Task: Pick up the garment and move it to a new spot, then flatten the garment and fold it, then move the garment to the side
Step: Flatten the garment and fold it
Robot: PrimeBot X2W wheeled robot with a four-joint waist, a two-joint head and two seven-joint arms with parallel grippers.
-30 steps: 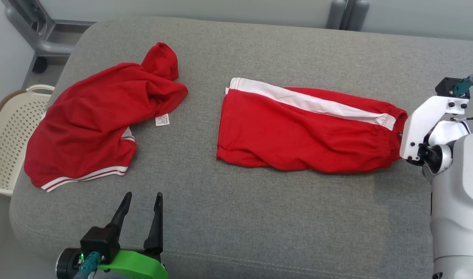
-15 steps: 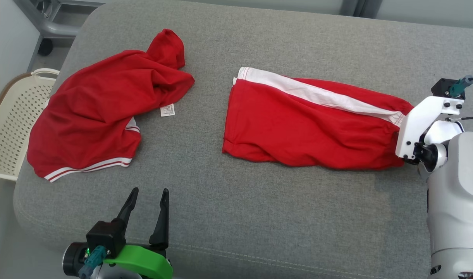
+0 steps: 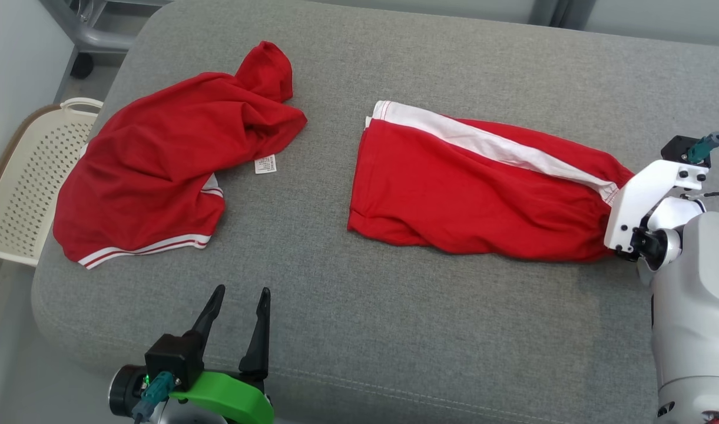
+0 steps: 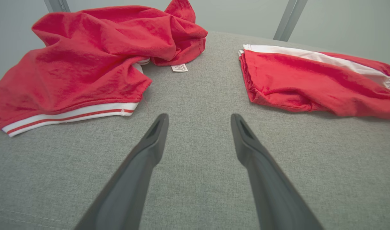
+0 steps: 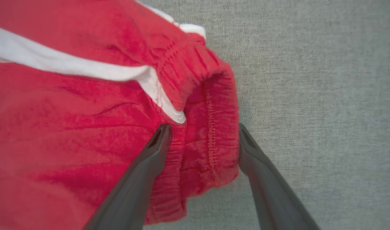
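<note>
Currently the red shorts (image 3: 471, 194) lie on the right half of the grey cushion (image 3: 394, 330), folded into one long flat panel. A white side stripe (image 3: 483, 141) runs along the far edge. The leg hem points toward the cushion's middle and the elastic waistband (image 5: 210, 121) points toward the right arm.

Right gripper (image 5: 203, 126): jaws spread wide, nothing clamped. In the right wrist view the two dark fingers straddle the bunched waistband. One fingertip is over the red cloth just beside the end of the white stripe; the other is at the outer edge of the waistband, over grey fabric. Whether the tips touch the cloth cannot be told. In the head view the white wrist bracket (image 3: 642, 200) covers the fingers at the waistband end of the shorts.

Left gripper (image 3: 242, 290): jaws wide apart and empty, over bare cushion near the front edge, well apart from both garments. The left wrist view shows only grey fabric between its fingers (image 4: 150, 150).

Second garment: a crumpled red shirt (image 3: 153, 176) with a white-and-red striped hem on the left half of the cushion, apart from the shorts. Its small white label (image 3: 265, 164) lies on the cushion beside it.

A cream perforated basket (image 3: 23, 176) stands off the cushion's left end, partly behind the shirt
</note>
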